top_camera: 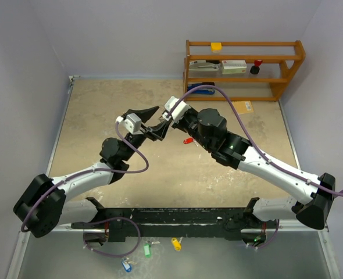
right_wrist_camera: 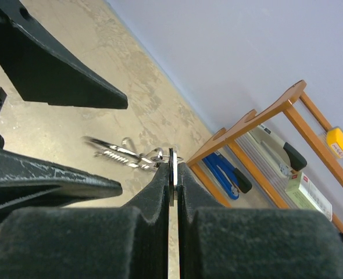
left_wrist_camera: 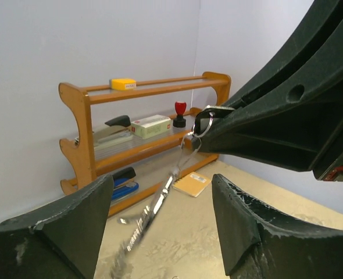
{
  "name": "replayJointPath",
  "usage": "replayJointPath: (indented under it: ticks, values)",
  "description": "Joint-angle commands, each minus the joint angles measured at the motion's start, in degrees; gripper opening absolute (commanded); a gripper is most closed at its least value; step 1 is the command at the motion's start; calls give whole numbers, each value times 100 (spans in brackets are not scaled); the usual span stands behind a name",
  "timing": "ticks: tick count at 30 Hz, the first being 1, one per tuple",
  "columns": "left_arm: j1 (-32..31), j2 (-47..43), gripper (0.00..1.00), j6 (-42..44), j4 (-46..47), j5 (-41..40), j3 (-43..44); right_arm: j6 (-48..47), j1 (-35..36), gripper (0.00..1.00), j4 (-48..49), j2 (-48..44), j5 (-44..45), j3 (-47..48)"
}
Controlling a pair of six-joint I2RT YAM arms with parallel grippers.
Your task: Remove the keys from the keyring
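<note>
High above the desk (top_camera: 102, 116), the right tool (right_wrist_camera: 172, 174) pinches the keyring (right_wrist_camera: 172, 156) while the left tool (left_wrist_camera: 160, 192), spread wide, brackets dangling keys (right_wrist_camera: 118, 154); next, it likely must clamp one key and slide it off.

At back right, shelf (top_camera: 241, 43); keys (left_wrist_camera: 156, 208) below keyring (left_wrist_camera: 204, 122)

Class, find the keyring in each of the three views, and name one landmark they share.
Top: too small to see, at the right gripper tips, centre.
Left wrist: keyring just right of centre, held by the right gripper.
Right wrist: keyring centre, pinched edge-on.
Shared: wooden shelf.
</note>
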Motion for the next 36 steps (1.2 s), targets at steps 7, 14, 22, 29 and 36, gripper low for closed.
replayJointPath:
  ticks: [7,14,22,29,36]
  values:
    - [9,241,70,-68,604,142,233,-60,80,0,468,-188,180,59]
    - [9,345,73,0,818,150,270,-53,98,0,481,-153,167,64]
    - [9,583,73,-80,1155,103,326,-28,133,0,467,-113,147,97]
    - [9,820,64,-78,1328,-19,435,-32,155,0,454,-84,145,131]
    - [9,895,47,-65,1378,-72,487,-33,168,0,432,-50,141,134]
